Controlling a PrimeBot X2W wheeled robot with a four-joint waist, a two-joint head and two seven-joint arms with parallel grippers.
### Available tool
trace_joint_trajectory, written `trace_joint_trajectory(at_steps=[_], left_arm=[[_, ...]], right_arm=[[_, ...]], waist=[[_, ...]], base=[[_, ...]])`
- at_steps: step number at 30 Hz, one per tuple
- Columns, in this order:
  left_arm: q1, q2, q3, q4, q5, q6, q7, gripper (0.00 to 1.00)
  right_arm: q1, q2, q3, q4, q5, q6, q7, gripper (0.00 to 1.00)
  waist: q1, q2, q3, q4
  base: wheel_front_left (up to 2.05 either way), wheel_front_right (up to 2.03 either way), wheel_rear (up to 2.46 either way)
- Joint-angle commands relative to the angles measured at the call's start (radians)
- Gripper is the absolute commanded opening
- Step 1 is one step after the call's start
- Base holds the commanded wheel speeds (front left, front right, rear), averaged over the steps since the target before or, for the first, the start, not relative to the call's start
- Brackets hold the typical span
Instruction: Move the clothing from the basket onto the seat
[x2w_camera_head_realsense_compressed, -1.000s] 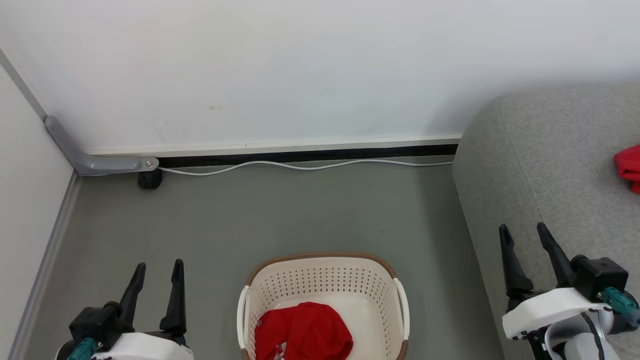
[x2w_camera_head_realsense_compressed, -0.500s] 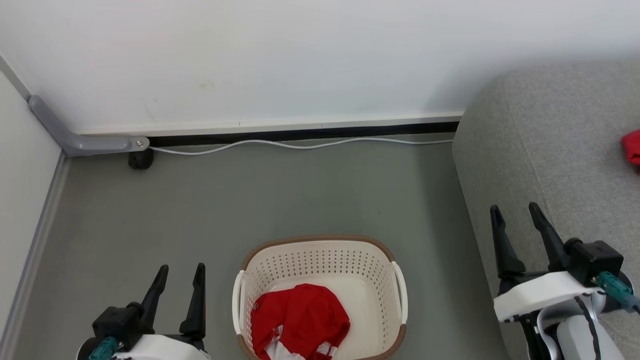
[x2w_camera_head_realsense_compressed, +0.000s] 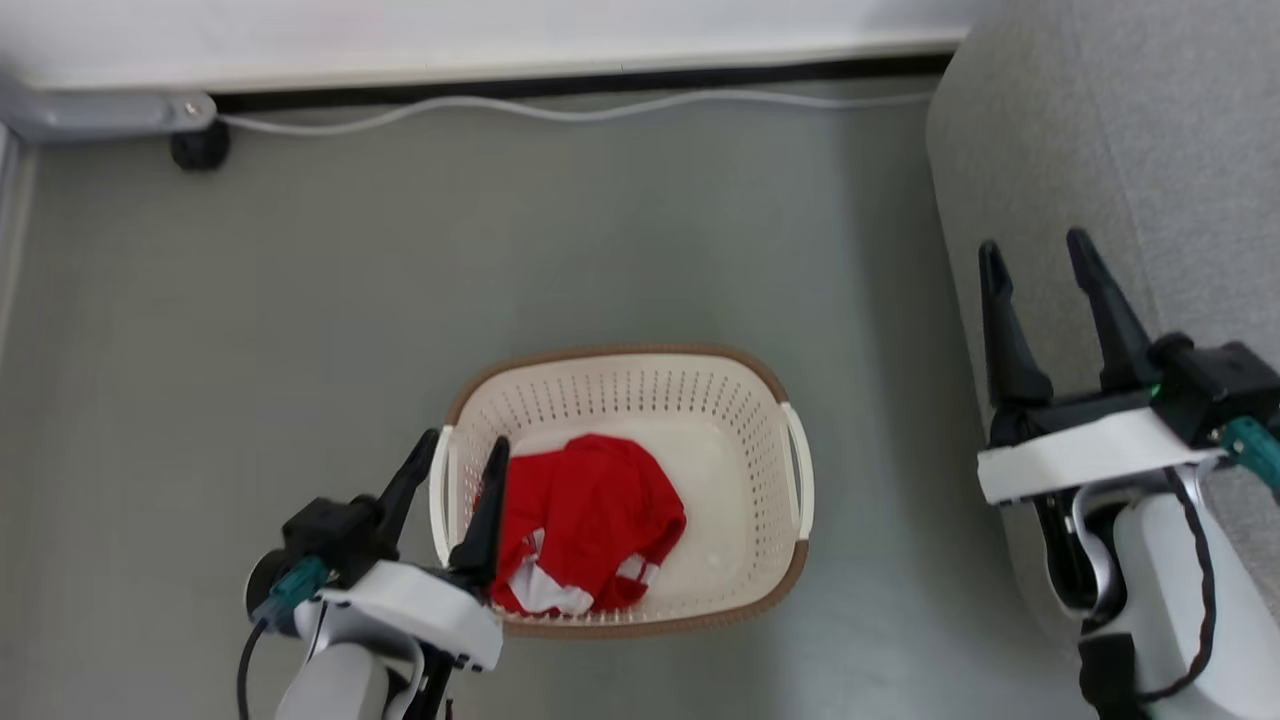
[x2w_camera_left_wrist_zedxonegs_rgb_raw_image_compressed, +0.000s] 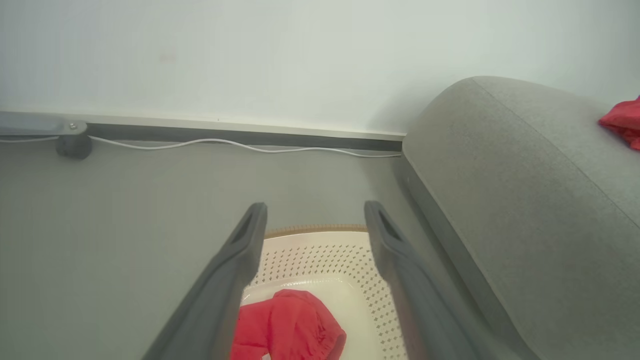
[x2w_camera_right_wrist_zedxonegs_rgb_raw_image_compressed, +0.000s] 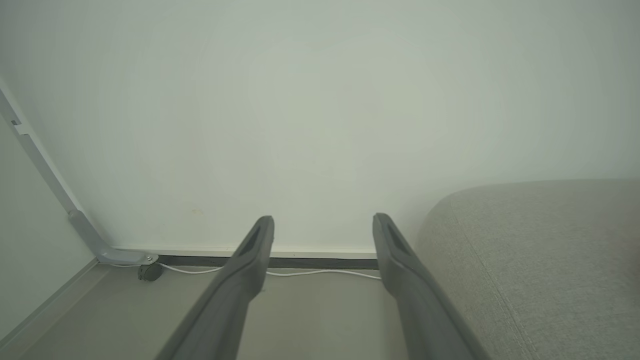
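The cream basket (x2w_camera_head_realsense_compressed: 770, 395) with a brown rim stands on the grey floor. Inside it lies red clothing (x2w_camera_head_realsense_compressed: 590, 520) with white trim, bunched at the left side. My left gripper (x2w_camera_head_realsense_compressed: 462, 450) hangs open over the basket's left handle, one finger over the red fabric, holding nothing. In the left wrist view the clothing (x2w_camera_left_wrist_zedxonegs_rgb_raw_image_compressed: 285, 332) and basket (x2w_camera_left_wrist_zedxonegs_rgb_raw_image_compressed: 320, 250) show between the open fingers of that gripper (x2w_camera_left_wrist_zedxonegs_rgb_raw_image_compressed: 315, 210). The grey seat (x2w_camera_head_realsense_compressed: 1150, 130) is at the right, with my right gripper (x2w_camera_head_realsense_compressed: 1035, 250) open and empty over its near edge. Another red garment (x2w_camera_left_wrist_zedxonegs_rgb_raw_image_compressed: 622, 122) lies on the seat (x2w_camera_left_wrist_zedxonegs_rgb_raw_image_compressed: 505, 190).
A white cable (x2w_camera_head_realsense_compressed: 560, 108) runs along the dark skirting at the wall. A grey bracket with a black castor (x2w_camera_head_realsense_compressed: 195, 150) sits at the far left corner. Open floor lies between basket and wall.
The head camera has tilted down, so the wall has slid out of the top. My left gripper has moved right and forward, over the basket's left edge. The right gripper stays open above the seat's edge.
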Motion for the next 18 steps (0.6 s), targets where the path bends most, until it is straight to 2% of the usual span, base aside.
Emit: trace_joint_trajectory(at_steps=[1, 12, 18], left_arm=[[-0.039, 0.008, 0.017, -0.011, -0.016, -0.004, -0.005, 1.0], [-0.235, 0.034, -0.194, 0.122, -0.045, -0.004, -0.005, 1.0], [-0.352, 0.057, -0.345, 0.235, -0.057, -0.004, -0.005, 1.0]], right_arm=[[-0.028, 0.004, 0.026, -0.036, -0.009, 0.001, -0.013, 1.0], [-0.183, 0.014, 0.06, -0.09, -0.02, 0.001, -0.013, 1.0], [-0.228, 0.016, 0.083, -0.105, 0.009, 0.001, -0.013, 1.0]], waist=[[0.0, 0.0, 0.079, -0.014], [0.0, 0.0, 0.303, -0.066], [0.0, 0.0, 0.378, -0.097]], base=[[0.0, 0.0, 0.0], [0.0, 0.0, 0.0], [0.0, 0.0, 0.0]])
